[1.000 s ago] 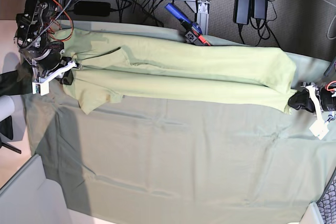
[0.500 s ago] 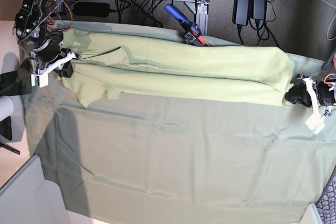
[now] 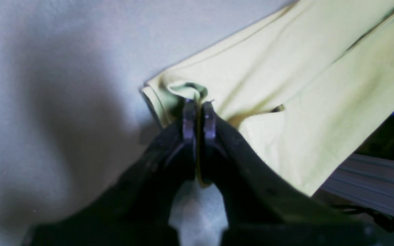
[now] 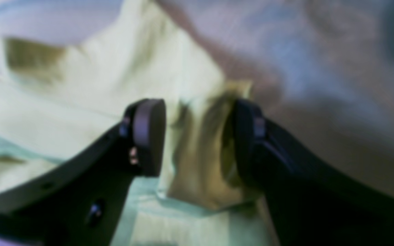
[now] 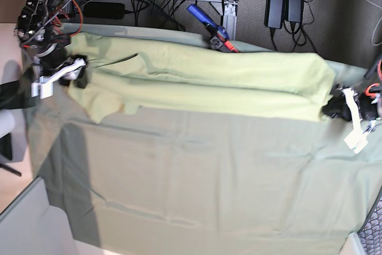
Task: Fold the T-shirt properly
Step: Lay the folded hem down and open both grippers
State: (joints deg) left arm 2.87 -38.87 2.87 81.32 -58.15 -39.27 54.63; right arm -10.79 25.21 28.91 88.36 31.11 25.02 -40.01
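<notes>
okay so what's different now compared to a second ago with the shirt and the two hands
The right hand has opened and let go of the T-shirt; cloth still sits between its spread fingers. Both hands and the shirt have shifted slightly toward the far edge of the table, and the sleeve end looks slacker. The left hand stays shut on the shirt's corner. The tablecloth lies as before.

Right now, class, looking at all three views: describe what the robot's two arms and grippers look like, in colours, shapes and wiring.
Both grippers have black, curved jaws ending in flat rounded pads, seen close on the left gripper and the right gripper. In the base view each gripper carries a white bracket-like part. The right arm is black, with exposed red and dark wires looping around it. Little of the left arm shows; red wiring is visible by its wrist.
</notes>
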